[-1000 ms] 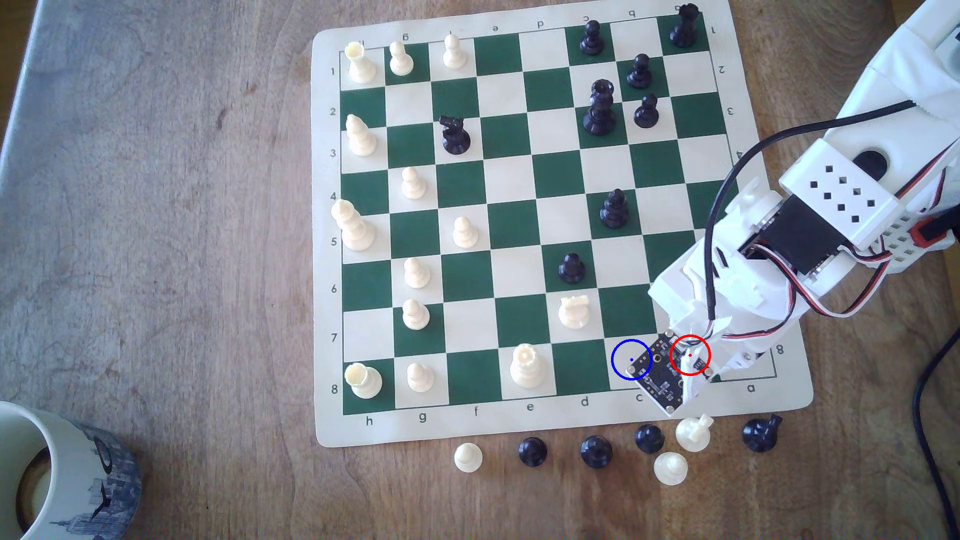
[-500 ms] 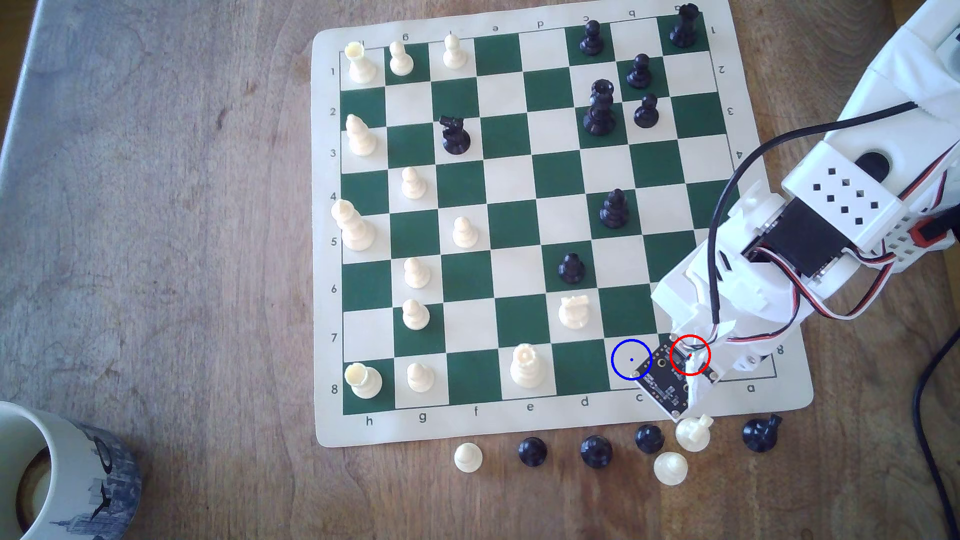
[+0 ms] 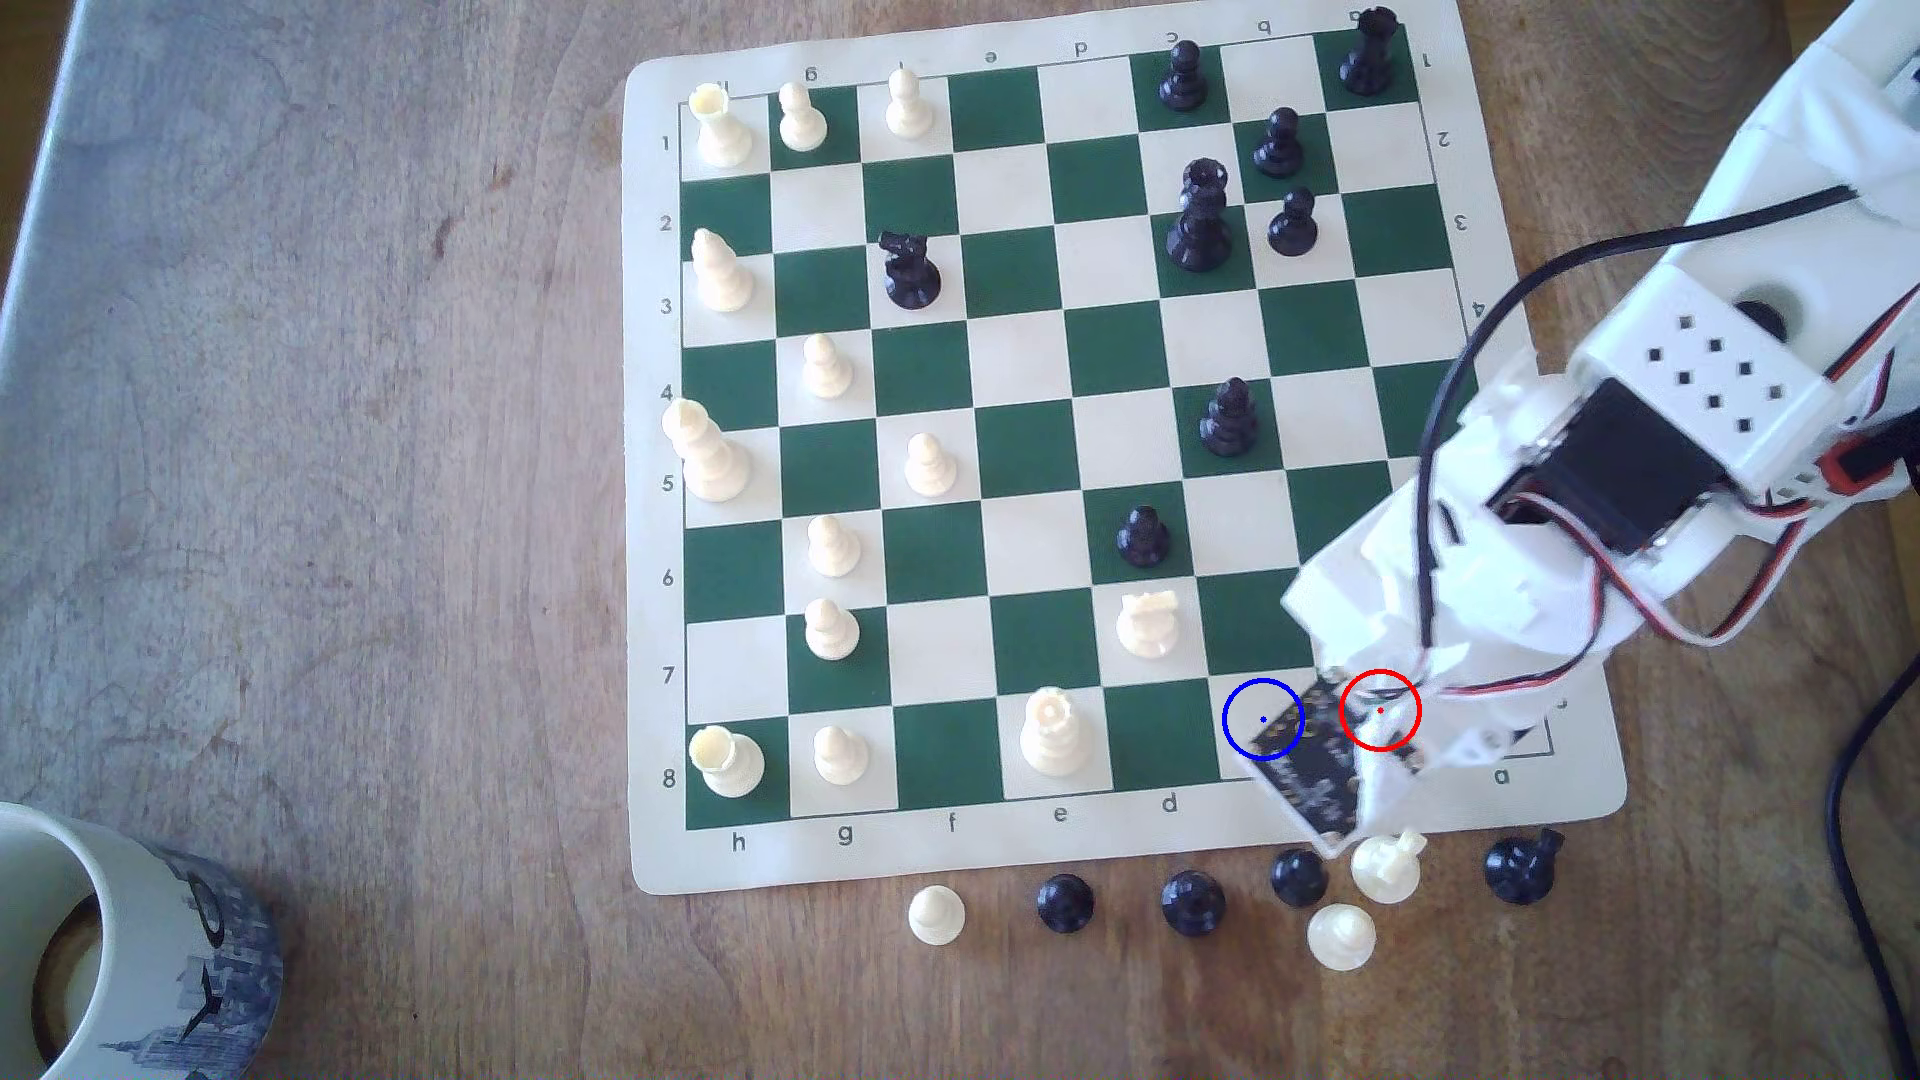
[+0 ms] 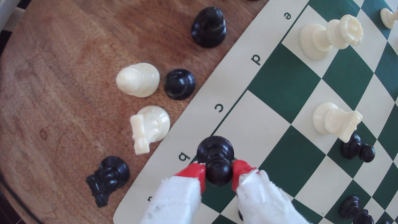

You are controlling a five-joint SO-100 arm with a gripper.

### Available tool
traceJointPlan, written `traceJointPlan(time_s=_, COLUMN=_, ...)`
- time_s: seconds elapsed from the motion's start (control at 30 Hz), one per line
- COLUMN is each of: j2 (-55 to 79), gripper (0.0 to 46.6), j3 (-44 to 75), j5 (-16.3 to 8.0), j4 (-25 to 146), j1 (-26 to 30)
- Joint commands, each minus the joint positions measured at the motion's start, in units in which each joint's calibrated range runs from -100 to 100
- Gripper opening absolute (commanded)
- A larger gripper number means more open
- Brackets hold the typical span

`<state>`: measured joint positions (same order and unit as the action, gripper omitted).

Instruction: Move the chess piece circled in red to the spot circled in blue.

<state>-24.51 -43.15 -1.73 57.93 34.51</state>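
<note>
Tightly, tool (image 4: 218,172) red fingertips (image 4: 197,171) clamped either side of black pawn (image 4: 216,159) head

In the exterior view the arm (image 3: 1621,488) hides the red-ringed square (and part of the spot (image 3: 1247,717)).

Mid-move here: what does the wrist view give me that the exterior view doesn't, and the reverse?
Wrist view: the red fingertips close against the black pawn on both sides, near the board edge by letter b.
Exterior view: the blue ring on the cream square, the red ring beside it, and the arm covering the pawn's square.
Both: the cream queen, and captured pieces off the mat.
</note>
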Motion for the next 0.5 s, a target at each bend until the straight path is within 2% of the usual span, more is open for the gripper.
traceJointPlan(time_s=0.0, j2=2.27, gripper=3.4, j3=6.16, j5=0.49, j4=-1.99, j1=-1.78)
traceJointPlan(time_s=0.47, j2=7.61, gripper=3.5, j3=6.16, j5=1.95, j4=-5.51, j1=-6.08)
